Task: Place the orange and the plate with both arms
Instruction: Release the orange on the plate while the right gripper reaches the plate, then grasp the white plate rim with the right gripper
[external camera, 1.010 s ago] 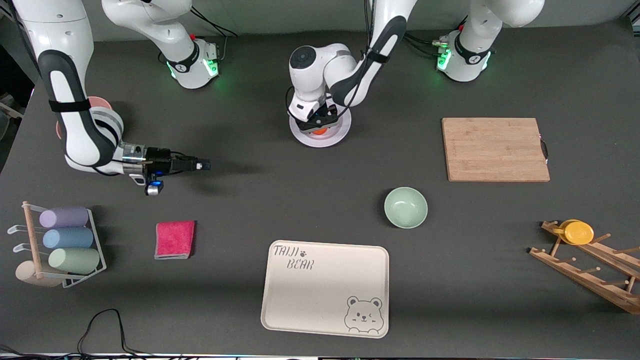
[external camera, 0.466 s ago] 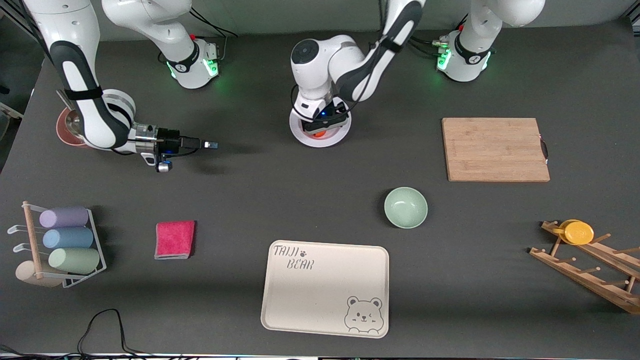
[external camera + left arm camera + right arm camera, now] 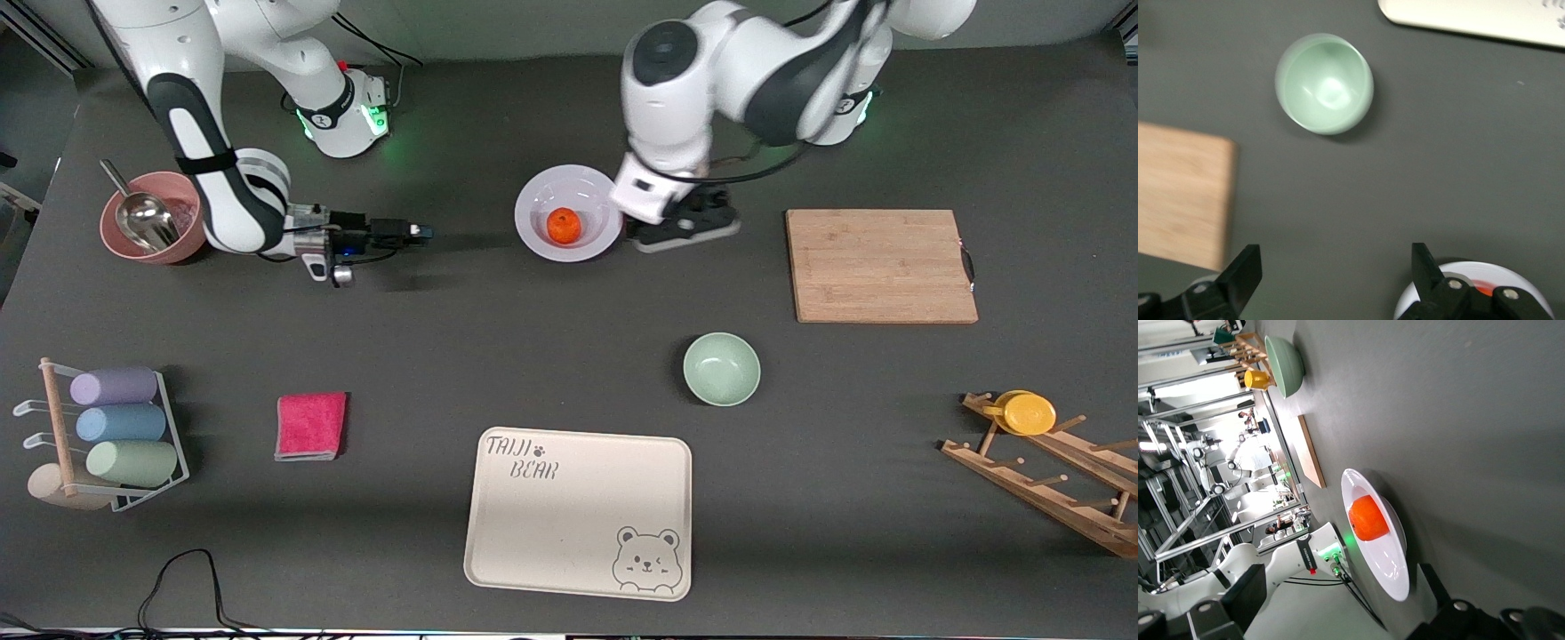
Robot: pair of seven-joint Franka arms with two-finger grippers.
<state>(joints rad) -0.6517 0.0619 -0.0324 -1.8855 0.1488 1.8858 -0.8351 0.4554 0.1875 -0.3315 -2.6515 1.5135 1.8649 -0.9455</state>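
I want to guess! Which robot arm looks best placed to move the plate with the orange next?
Probably the right. The right gripper is open, low and aimed sideways at the plate holding the orange. The left gripper, also open, is high up, moving away from the plate.

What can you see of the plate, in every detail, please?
The plate is round, pale lavender-white and glossy, like smooth plastic or ceramic, with a wide rim and a shallow centre. It lies flat on the dark table, midway between the two arms' bases. The orange sits in its centre. No gripper touches it: the left gripper is well above it and moving away, jaws open, toward the wooden board.
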